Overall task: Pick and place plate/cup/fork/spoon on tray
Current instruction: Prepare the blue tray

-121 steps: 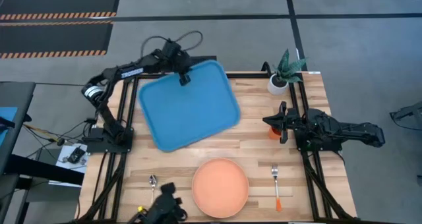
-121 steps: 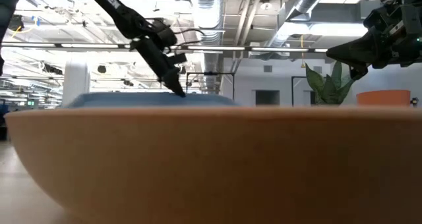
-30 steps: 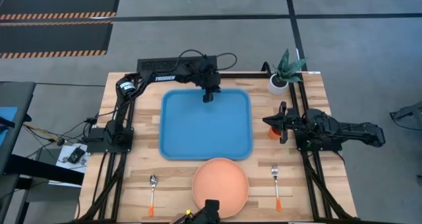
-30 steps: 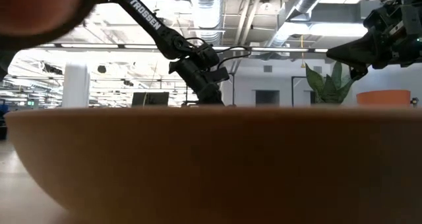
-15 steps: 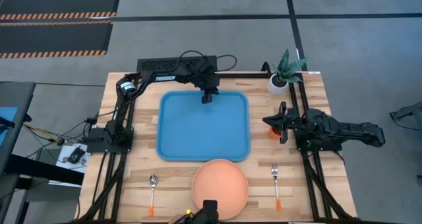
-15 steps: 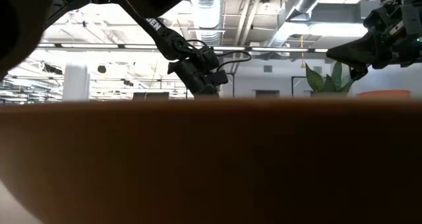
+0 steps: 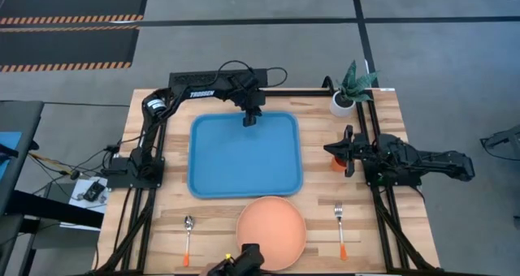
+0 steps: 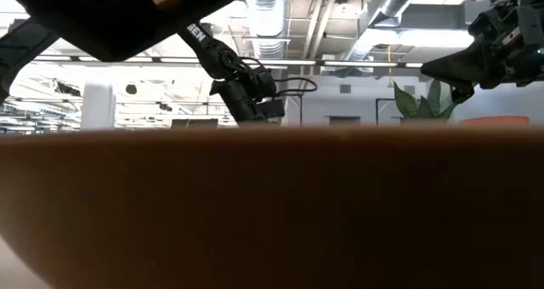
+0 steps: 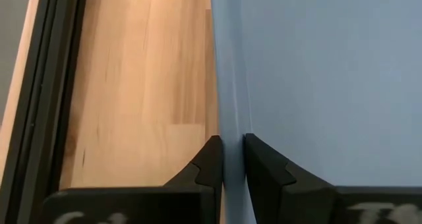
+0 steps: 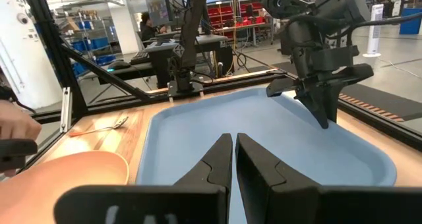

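Observation:
The blue tray (image 7: pixel 244 158) lies flat on the table's middle. My left gripper (image 7: pixel 250 118) is shut on its far rim and also shows in the right wrist view (image 10: pixel 322 102). The salmon-orange plate (image 7: pixel 270 231) lies near the front edge and fills the low view (image 8: pixel 272 212). The spoon (image 7: pixel 188 237) lies left of it, the fork (image 7: pixel 340 229) right of it. The orange cup (image 7: pixel 336 164) stands partly under my right gripper (image 7: pixel 348 151), which hovers slightly open and empty at the tray's right side. My left gripper pinches the tray's raised far rim (image 9: pixel 229 122) near its middle, one finger outside (image 9: pixel 210 161) and one inside the tray (image 9: pixel 262 165). The fingers come from above, pointing down, across the rim. The tray lies flat on the table.
A white pot with a green plant (image 7: pixel 345 96) stands at the far right corner. A dark thing (image 7: pixel 237 264) reaches in at the near edge beside the plate and shows at the top of the low view (image 8: pixel 119 13). A person's hand (image 10: pixel 14 128) shows at the table's near edge.
My left gripper has gone toward the table's middle, still shut on the rim, and the tray has moved with it and now lies flat and square. The dark thing at the near edge has shifted.

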